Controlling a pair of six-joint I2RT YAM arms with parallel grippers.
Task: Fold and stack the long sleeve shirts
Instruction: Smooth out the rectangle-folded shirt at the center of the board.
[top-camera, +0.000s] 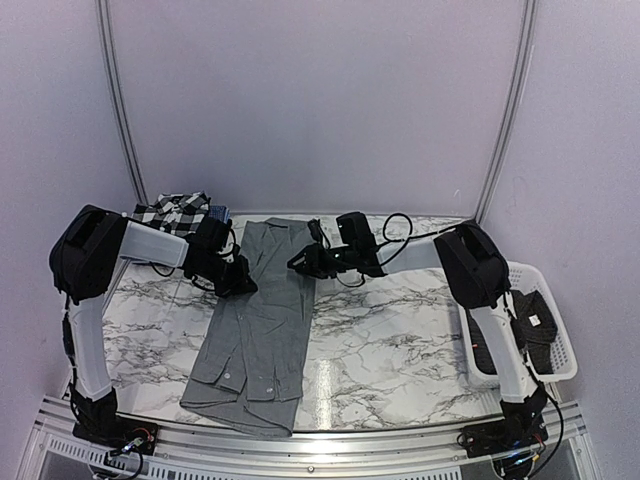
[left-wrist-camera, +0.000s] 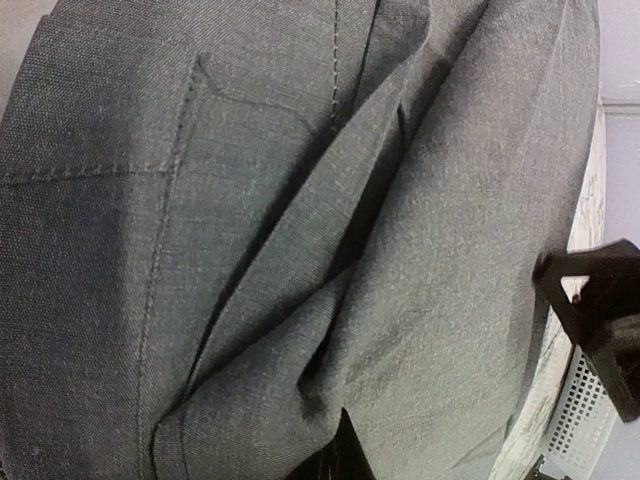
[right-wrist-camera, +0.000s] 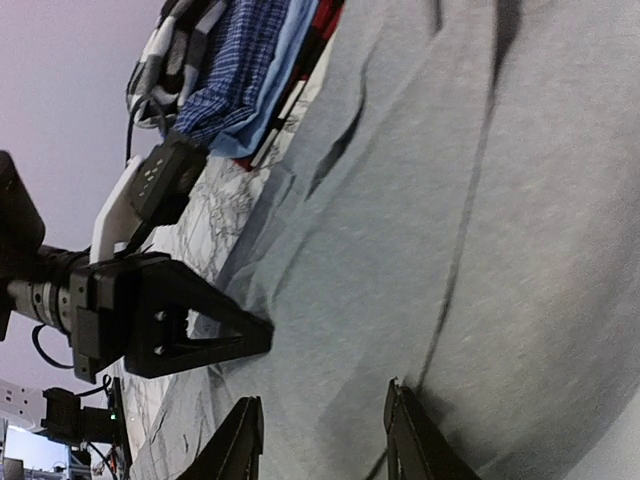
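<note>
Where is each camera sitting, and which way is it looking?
Top external: high behind the robot, looking down at table, grey shirt, both arms.
Left wrist: on the left arm, close over the grey shirt, facing the right gripper; almost none of itself shows.
Right wrist: on the right arm, looking across the shirt toward the left gripper and shirt stack; own fingers at bottom.
Shared: each wrist view shows the other gripper.

Shirt (top-camera: 255, 320) on table (top-camera: 400, 340), basket (top-camera: 560, 345) rightward.
</note>
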